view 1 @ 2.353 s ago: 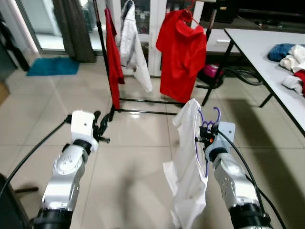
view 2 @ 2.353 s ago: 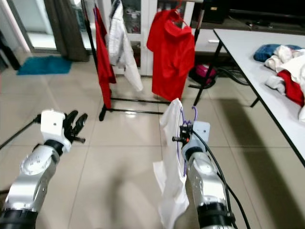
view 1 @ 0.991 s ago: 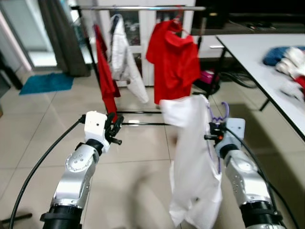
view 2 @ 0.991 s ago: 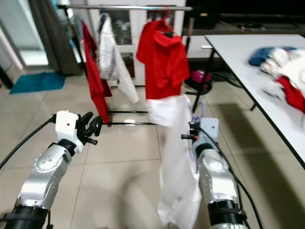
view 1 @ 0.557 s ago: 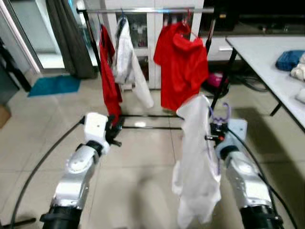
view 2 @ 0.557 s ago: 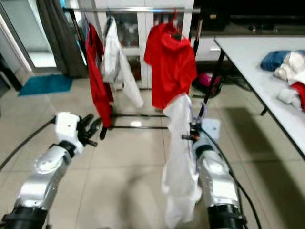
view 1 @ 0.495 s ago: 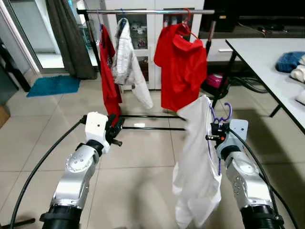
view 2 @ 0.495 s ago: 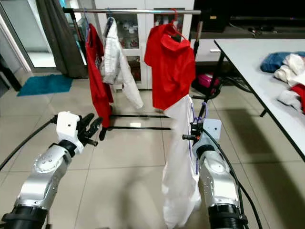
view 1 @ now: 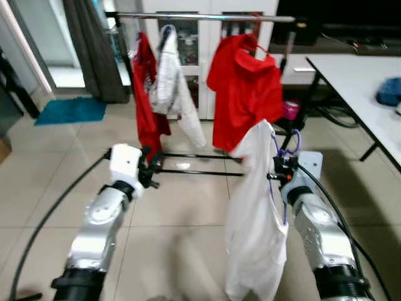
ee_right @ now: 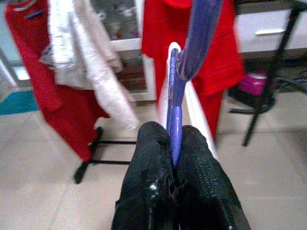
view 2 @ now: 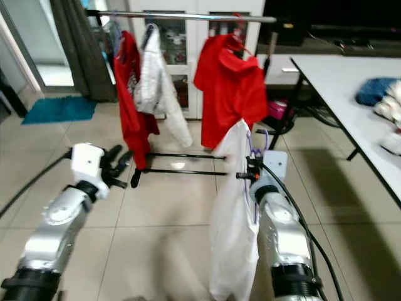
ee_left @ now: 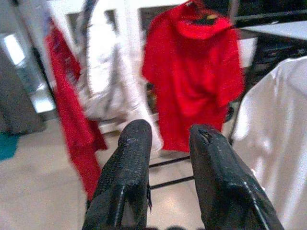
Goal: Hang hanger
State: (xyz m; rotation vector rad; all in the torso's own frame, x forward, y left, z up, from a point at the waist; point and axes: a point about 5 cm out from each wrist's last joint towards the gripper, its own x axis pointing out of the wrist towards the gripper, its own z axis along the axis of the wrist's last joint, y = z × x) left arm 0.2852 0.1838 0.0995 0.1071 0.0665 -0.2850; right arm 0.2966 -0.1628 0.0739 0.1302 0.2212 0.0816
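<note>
A purple hanger [view 1: 285, 143] carries a white garment [view 1: 250, 213] that hangs down toward the floor. My right gripper [view 1: 276, 169] is shut on the hanger's neck; in the right wrist view the fingers [ee_right: 153, 143] pinch the purple hanger [ee_right: 180, 86]. My left gripper [view 1: 150, 172] is raised to the left, open and empty, its jaws apart in the left wrist view [ee_left: 170, 136]. Ahead stands the clothes rack with its top rail [view 1: 200, 17]. A red shirt [view 1: 244, 94], a white jacket [view 1: 172, 81] and a second red garment [view 1: 145, 94] hang from it.
A white table [view 1: 357, 81] runs along the right with a blue cloth [view 1: 390, 91] on it. A dark curtain [view 1: 91, 50] and a blue mat [view 1: 69, 110] lie at the back left. Tiled floor separates me from the rack's base bars [view 1: 194, 172].
The view has shifted and the rack now looks a little nearer. The white garment has swung on the hanger. Both arms have moved.
</note>
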